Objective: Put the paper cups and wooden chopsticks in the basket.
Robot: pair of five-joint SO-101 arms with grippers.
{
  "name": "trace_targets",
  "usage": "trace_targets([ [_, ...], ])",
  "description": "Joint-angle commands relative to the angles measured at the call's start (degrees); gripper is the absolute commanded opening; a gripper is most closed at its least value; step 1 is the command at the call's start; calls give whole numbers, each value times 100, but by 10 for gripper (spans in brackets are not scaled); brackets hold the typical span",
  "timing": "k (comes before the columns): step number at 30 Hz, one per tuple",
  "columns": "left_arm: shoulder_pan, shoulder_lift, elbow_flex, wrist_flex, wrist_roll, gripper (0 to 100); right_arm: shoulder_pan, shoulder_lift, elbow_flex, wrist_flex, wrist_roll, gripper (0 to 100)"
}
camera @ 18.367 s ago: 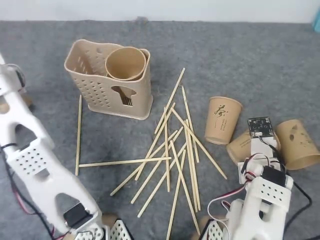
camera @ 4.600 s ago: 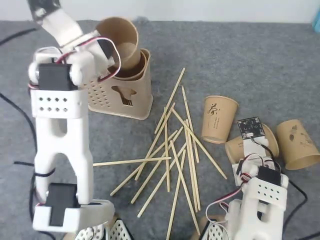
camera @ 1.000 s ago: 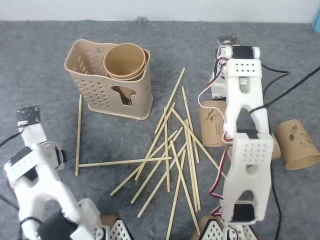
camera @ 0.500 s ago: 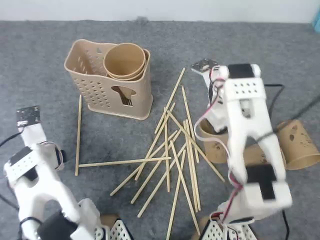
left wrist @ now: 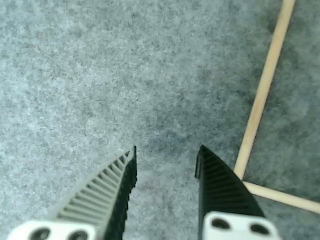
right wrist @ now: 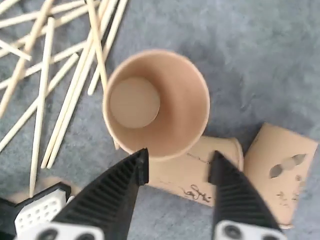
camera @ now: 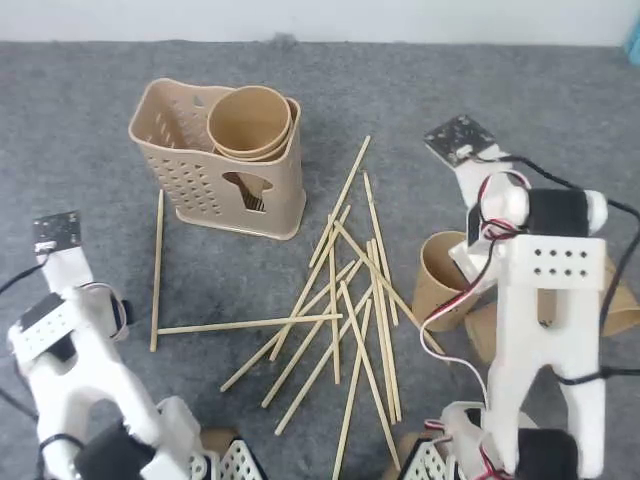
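Three cups (right wrist: 155,105) loose, two nested in basket (camera: 190,180), left end effector (left wrist: 165,156) and right end effector (right wrist: 178,160) spread.

We see that the left arm (camera: 70,350) and the right arm (camera: 545,300) are both built of white plastic shells with rounded edges. The flat faces have rows of small round holes (camera: 560,272). Black servo blocks (camera: 556,212) sit at the joints. Thin red, white and black wires (camera: 455,298) run in loops along the right arm, and a thicker black cable (camera: 615,203) goes beside it. Each wrist carries a small dark circuit board (camera: 458,139) with tiny light parts on it. The left gripper (left wrist: 167,150) and the right gripper (right wrist: 180,154) have dark pointed fingers (left wrist: 217,180). These are finely ribbed on the inner side and fixed on white bases with round screw holes (left wrist: 219,224).
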Motion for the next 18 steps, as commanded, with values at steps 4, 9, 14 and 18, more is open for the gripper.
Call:
trace_targets([
  [4, 53, -220, -13, -97, -44, 187, 145, -242, 835, -1086, -484, 211],
  [9, 53, -220, -13, -97, -44, 187, 145, -242, 1758, -1947, -818, 191],
  [14, 53, -220, -13, -97, -44, 187, 180, -233, 2251, -2527, -1319, 92],
  [18, 53, -220, -13, -97, -44, 187, 145, -295, 2224, -2519, -1442, 23],
])
